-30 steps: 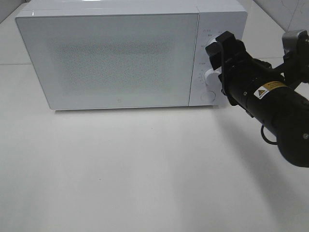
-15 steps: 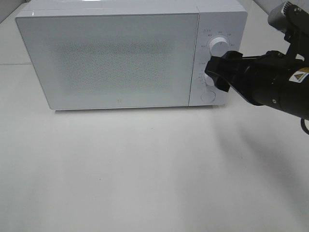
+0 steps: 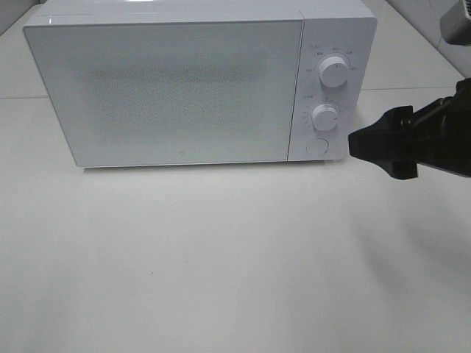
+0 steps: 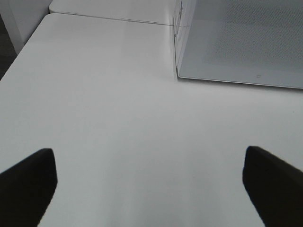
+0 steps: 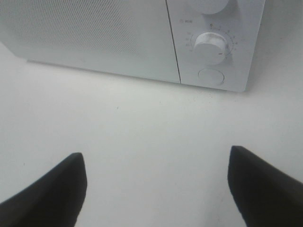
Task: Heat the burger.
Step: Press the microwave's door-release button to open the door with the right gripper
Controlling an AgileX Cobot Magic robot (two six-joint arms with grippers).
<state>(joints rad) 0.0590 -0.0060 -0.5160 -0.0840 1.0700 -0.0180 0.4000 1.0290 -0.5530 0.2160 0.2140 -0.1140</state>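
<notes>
One big white table, smooth and flat. Toward 12 o'clock on it sits one white microwave, a box with soft corners. Its one door is shut and shiny, with a patch of tiny grey dots. The burger does not show; maybe it is behind that door, but I cannot tell. Two black right fingers, wedge shaped, hang at 3 o'clock, spread wide, holding nothing. Two dark left fingers are spread wide too, over bare table. At the door's 3 o'clock side are two round white dials, the upper knob and the lower knob, then one small round button.
</notes>
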